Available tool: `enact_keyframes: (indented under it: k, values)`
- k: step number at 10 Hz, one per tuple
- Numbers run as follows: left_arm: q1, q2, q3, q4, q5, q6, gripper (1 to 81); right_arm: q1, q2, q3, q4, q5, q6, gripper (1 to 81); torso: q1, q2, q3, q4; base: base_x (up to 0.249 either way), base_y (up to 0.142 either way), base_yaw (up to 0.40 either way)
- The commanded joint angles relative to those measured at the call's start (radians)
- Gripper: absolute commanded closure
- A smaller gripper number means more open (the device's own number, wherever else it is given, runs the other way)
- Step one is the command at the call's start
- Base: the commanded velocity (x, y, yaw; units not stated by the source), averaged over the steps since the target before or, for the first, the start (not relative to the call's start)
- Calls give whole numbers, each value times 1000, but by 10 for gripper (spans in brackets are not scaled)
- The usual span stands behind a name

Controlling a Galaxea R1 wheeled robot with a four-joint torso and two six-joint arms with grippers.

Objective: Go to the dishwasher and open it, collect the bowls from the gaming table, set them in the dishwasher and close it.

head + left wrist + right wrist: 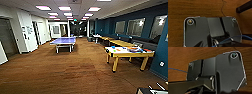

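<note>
No text, label or number can be read; papers on the white wall [27, 31] left of the blue table-tennis table [63, 40] are too blurred

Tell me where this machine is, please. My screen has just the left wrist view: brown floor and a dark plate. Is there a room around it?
Observer: Yes. The head view shows a long room, with a blue table-tennis table ahead on the left.
Operator: Anything with bowls on it?
Observer: A gaming table with yellow legs stands on the right by the dark blue wall. Small coloured things lie on its white top, too blurred to call bowls.
Operator: And beyond it?
Observer: A row of yellow-wood tables runs along that same wall.
</note>
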Motion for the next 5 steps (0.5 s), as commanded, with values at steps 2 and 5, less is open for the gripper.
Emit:
enact_keyframes:
  k: [2, 5]
  values:
    - [-62, -1, 2, 1, 44, 2, 10, 49, -2, -17, -1, -52, 0, 10, 0, 0, 0, 0, 245, 0, 0]
    - [-62, -1, 1, 0, 44, 2, 10, 50, 1, -17, -4, -52, -5, 10, 0, 0, 0, 0, 249, 0, 0]
